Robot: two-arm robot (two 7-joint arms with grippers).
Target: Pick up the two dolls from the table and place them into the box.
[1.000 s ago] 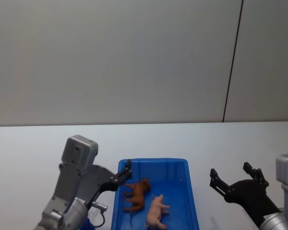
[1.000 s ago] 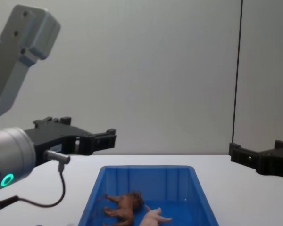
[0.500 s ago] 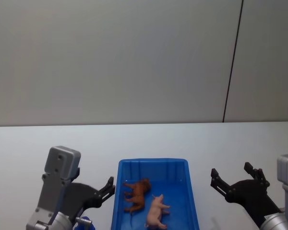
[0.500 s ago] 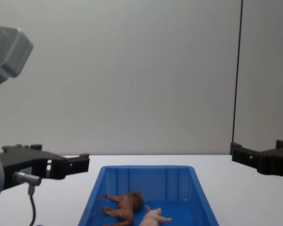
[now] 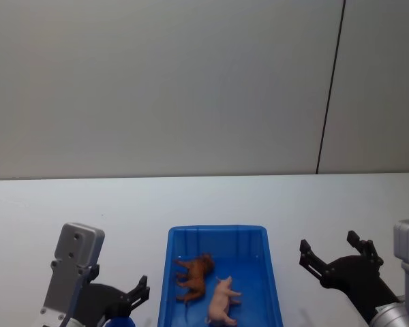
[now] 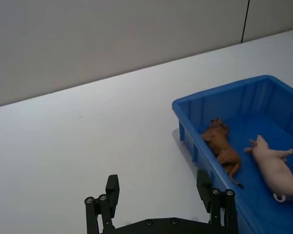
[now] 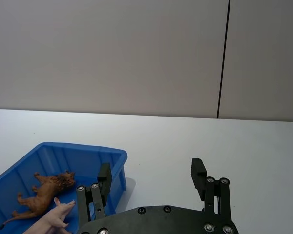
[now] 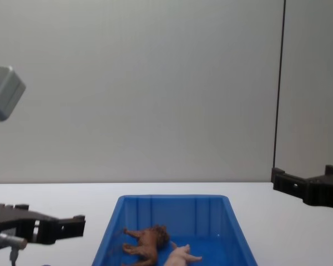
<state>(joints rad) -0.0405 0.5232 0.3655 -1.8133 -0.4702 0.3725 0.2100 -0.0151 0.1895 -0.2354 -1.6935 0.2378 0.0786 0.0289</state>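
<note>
The blue box stands on the white table in front of me. Both dolls lie inside it: the reddish-brown one and, beside it, the pale pink one. My left gripper hangs open and empty, low to the left of the box and apart from it. In the left wrist view its fingers frame bare tabletop, with the box and the dolls off to one side. To the right of the box, my right gripper is open and holds nothing.
A plain grey wall with a dark vertical seam rises behind the table. White tabletop stretches on both sides of the box and beyond it.
My left gripper has pulled back from over the box's left rim, moving down and to the left, still open. The right gripper and both dolls have not moved.
</note>
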